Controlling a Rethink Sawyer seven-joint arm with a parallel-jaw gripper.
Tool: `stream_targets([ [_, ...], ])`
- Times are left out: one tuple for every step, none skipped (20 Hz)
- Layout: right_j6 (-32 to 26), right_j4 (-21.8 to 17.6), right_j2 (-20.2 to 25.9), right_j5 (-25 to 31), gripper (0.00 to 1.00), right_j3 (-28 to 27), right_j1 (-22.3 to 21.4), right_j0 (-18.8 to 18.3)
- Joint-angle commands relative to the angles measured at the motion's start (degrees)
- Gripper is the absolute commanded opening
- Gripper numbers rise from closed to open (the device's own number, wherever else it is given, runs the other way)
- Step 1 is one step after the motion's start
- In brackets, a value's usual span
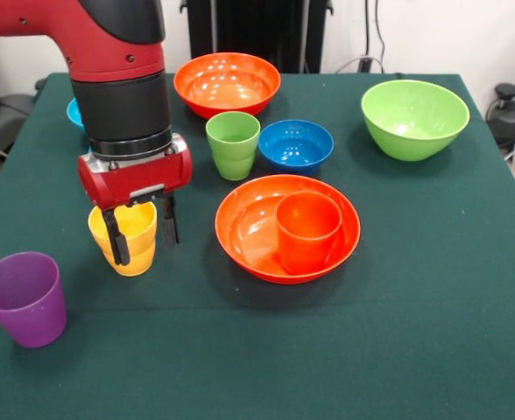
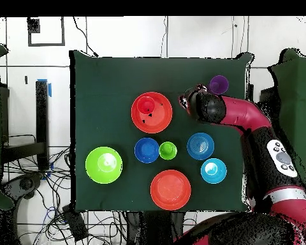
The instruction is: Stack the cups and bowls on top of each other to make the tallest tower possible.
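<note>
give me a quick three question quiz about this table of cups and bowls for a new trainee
1. True or false: the orange cup stands inside an orange bowl.
2. Which cup is the pincer around?
A. purple
B. yellow
C. green
3. Fill in: the green cup stands beside the dark ____ bowl.

Key: 1 true; 2 B, the yellow cup, one finger in front of its wall and one beside it; 3 blue.

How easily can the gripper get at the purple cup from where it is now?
Probably easily. The gripper is at the yellow cup, and the purple cup stands upright beside it with only bare cloth between them and nothing over its mouth.
</note>
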Motion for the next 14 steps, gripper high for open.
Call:
stream_targets([
  [-2.67, -5.01, -2.32, 5.52, 1.00, -2.81, 0.27, 1.84],
  [-2.66, -5.00, -2.39, 5.56, 1.00, -2.89, 0.26, 1.82],
  [-2.65, -4.99, -2.46, 5.61, 1.00, -2.97, 0.24, 1.80],
  [-2.80, -4.94, -2.42, 5.81, 1.00, -3.07, 0.26, 1.73],
  [-2.81, -4.97, -2.41, 5.63, 1.00, -3.03, 0.20, 1.69],
  [-2.90, -4.94, -2.39, 5.74, 1.00, -3.32, 0.27, 1.77],
  [-2.81, -4.90, -2.54, 5.87, 1.00, -3.44, 0.24, 1.84],
  [-2.72, -4.86, -2.69, 6.00, 1.00, -3.56, 0.20, 1.91],
  [-2.64, -4.94, -2.79, 5.81, 1.00, -3.56, 0.09, 1.95],
  [-2.40, -4.92, -3.09, 5.91, 1.00, -3.77, 0.05, 2.11],
  [-2.41, -4.91, -3.17, 5.87, 1.00, -3.79, -0.02, 2.12],
  [-1.92, -4.95, -3.62, 5.70, 1.00, -3.79, -0.15, 2.31],
  [-1.94, -4.95, -3.78, 5.78, 1.00, -3.78, -0.26, 2.37],
  [-1.81, -4.92, -4.01, 5.71, 1.00, -3.51, -0.52, 2.32],
])
